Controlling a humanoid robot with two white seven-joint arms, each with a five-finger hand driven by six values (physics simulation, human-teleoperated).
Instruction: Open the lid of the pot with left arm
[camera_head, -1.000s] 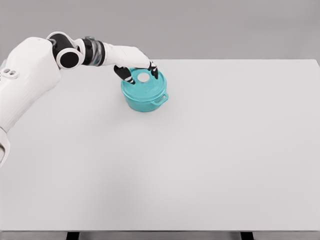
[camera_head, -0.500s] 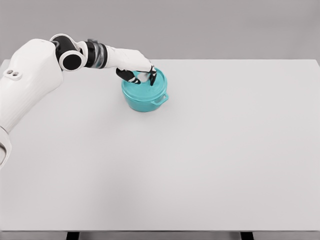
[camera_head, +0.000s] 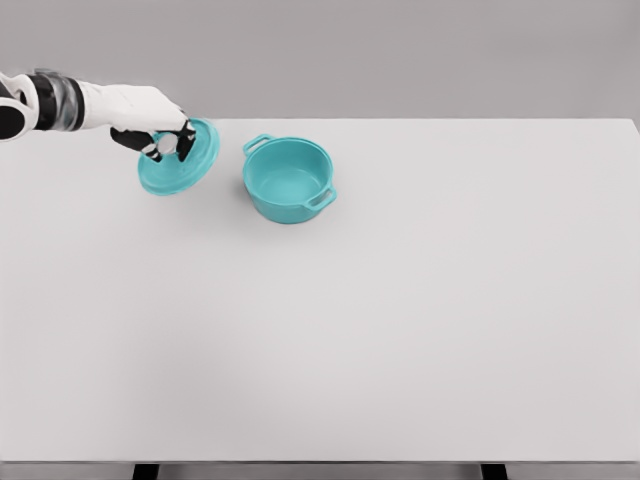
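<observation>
A teal pot (camera_head: 288, 181) with two side handles stands uncovered on the white table (camera_head: 400, 300), its inside bare. To its left my left hand (camera_head: 165, 141) holds the teal lid (camera_head: 180, 160) by its white knob, the lid tilted and held just above the tabletop, apart from the pot. The fingers are curled around the knob. My left forearm reaches in from the upper left edge. The right arm does not show.
The table's far edge runs just behind the pot and the lid. Dark table legs (camera_head: 146, 471) show at the bottom edge.
My left hand closed on the knob, lifted the lid off the pot and carried it left. The pot now stands uncovered, and the arm has pulled back toward the left edge.
</observation>
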